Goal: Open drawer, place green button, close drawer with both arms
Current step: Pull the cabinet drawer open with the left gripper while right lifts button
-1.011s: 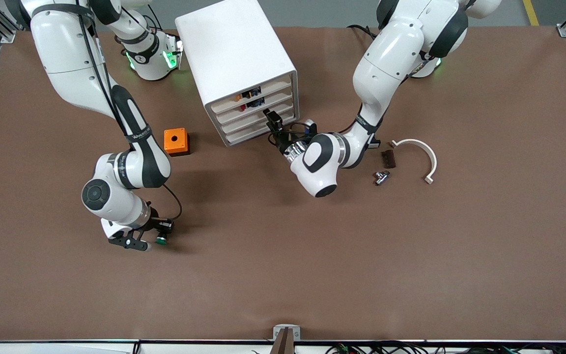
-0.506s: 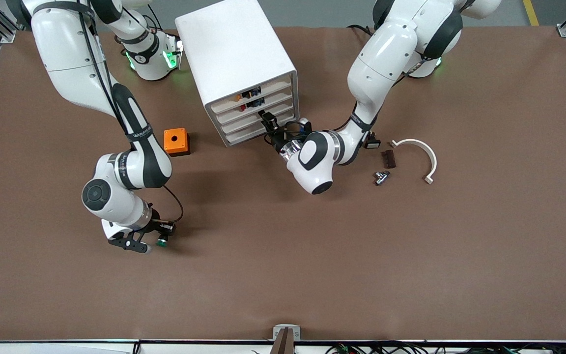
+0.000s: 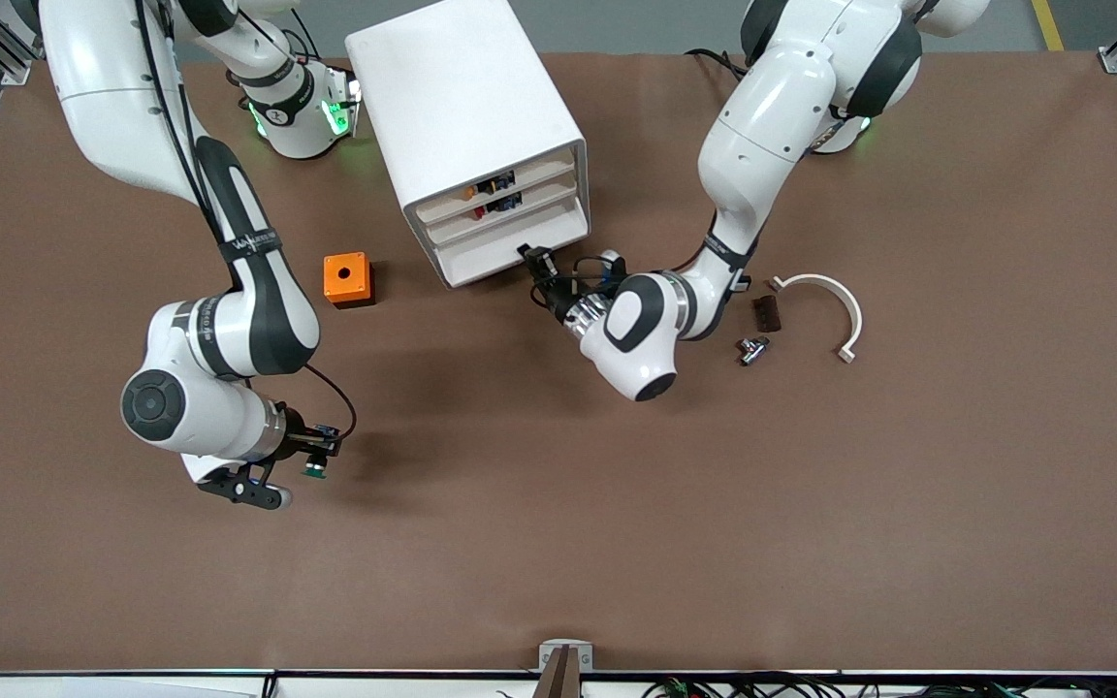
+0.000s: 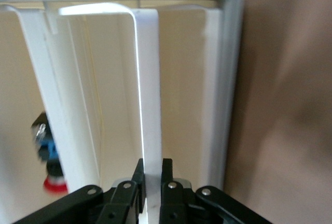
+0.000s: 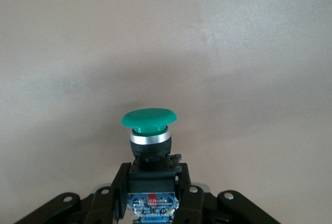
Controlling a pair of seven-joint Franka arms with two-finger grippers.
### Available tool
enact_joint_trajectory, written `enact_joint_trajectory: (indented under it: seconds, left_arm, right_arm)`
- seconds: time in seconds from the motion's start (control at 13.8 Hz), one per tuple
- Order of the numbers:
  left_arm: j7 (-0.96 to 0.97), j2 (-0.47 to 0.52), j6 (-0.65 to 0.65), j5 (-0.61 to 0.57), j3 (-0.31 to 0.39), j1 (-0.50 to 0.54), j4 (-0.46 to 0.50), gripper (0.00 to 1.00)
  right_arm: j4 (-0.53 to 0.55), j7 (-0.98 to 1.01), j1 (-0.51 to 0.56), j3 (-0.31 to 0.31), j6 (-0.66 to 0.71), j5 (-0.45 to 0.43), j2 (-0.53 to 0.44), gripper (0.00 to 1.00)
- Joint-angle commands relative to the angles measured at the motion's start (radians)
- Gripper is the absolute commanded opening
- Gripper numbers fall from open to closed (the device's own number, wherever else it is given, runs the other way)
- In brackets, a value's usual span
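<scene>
A: What lies nearest the front camera?

B: The right gripper [image 3: 309, 463], over bare table [image 3: 617, 543] toward the right arm's end. Its fingers [image 5: 182, 180] are clamped on the black-and-blue body of the button [image 3: 314, 469], whose green cap points away from the wrist. In the right wrist view the button [image 5: 149, 154] sits between the pads with only table surface past it.

A: Is it resting on the table?

B: No, it is held above the table.

A: And farther back?

B: The orange cube [image 3: 346, 278], on the table beside the cabinet [image 3: 466, 116] toward the right arm's end. Toward the left arm's end lie a small metal part [image 3: 750, 349], a dark brown piece [image 3: 766, 313] and a white curved clip [image 3: 827, 308], close together.

A: Where is the left gripper?

B: The left gripper [image 3: 537, 269] is at the cabinet's front, low down. In the left wrist view the gripper [image 4: 152, 175] has its fingers [image 4: 167, 169] pinched together on the thin white front edge of the drawer [image 4: 148, 89].

A: And the drawer itself?

B: The drawer [image 3: 510, 244] is the third front counted down, and it stands out a little from the cabinet face. The two fronts above it show orange, red and blue parts through their slots.
</scene>
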State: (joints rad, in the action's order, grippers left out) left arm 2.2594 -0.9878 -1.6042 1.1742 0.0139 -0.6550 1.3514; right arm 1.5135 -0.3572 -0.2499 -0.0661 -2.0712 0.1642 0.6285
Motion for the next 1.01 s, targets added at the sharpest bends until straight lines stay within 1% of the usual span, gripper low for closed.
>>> enact_joint_trajectory:
  seconds: [0.0, 0.07, 0.22, 0.29, 0.36, 0.43, 0.51, 0.58, 0.65, 0.72, 0.87, 0.94]
  left_arm:
    - [-0.052, -0.002, 0.004, 0.007, 0.061, 0.012, -0.060, 0.01]
    - [-0.058, -0.003, 0.004, 0.007, 0.086, 0.020, -0.077, 0.01]
    - [-0.088, -0.005, 0.001, 0.007, 0.093, 0.046, -0.092, 0.02]
    - [-0.130, -0.005, -0.002, 0.008, 0.092, 0.061, -0.092, 0.06]
    - [-0.158, -0.006, -0.002, 0.008, 0.092, 0.067, -0.092, 0.15]
    - [-0.181, -0.005, -0.002, 0.007, 0.093, 0.069, -0.089, 0.31]
    - [-0.187, -0.003, -0.002, 0.007, 0.093, 0.071, -0.089, 0.65]
    - [-0.187, -0.002, 0.001, 0.005, 0.093, 0.075, -0.087, 0.95]
    - [-0.196, 0.001, 0.006, -0.028, 0.098, 0.078, -0.086, 0.99]
    - [-0.214, 0.012, 0.007, -0.086, 0.098, 0.081, -0.089, 0.99]
    - [-0.256, 0.046, 0.007, -0.149, 0.098, 0.090, -0.089, 0.99]
    - [-0.259, 0.063, 0.007, -0.169, 0.103, 0.112, -0.090, 0.99]
  right_arm:
    - [0.005, -0.051, -0.026, -0.011, 0.083, -0.026, -0.064, 0.00]
    - [0.005, -0.084, -0.029, -0.009, 0.100, -0.026, -0.079, 0.00]
    - [0.007, -0.173, -0.057, -0.008, 0.152, -0.025, -0.102, 0.00]
    - [0.008, -0.234, -0.081, -0.008, 0.169, -0.025, -0.110, 0.01]
    - [0.010, -0.309, -0.103, -0.008, 0.175, -0.025, -0.113, 0.02]
    - [0.010, -0.404, -0.133, -0.006, 0.180, -0.025, -0.115, 0.02]
    - [0.011, -0.510, -0.167, -0.004, 0.180, -0.023, -0.113, 0.02]
    - [0.013, -0.601, -0.196, -0.004, 0.178, -0.022, -0.113, 0.02]
    - [0.013, -0.693, -0.236, -0.004, 0.178, -0.022, -0.113, 0.02]
    - [0.013, -0.774, -0.270, -0.004, 0.178, -0.020, -0.113, 0.02]
    - [0.020, -0.934, -0.328, -0.003, 0.171, -0.011, -0.113, 0.02]
    - [0.027, -1.015, -0.363, -0.003, 0.165, -0.011, -0.113, 0.02]
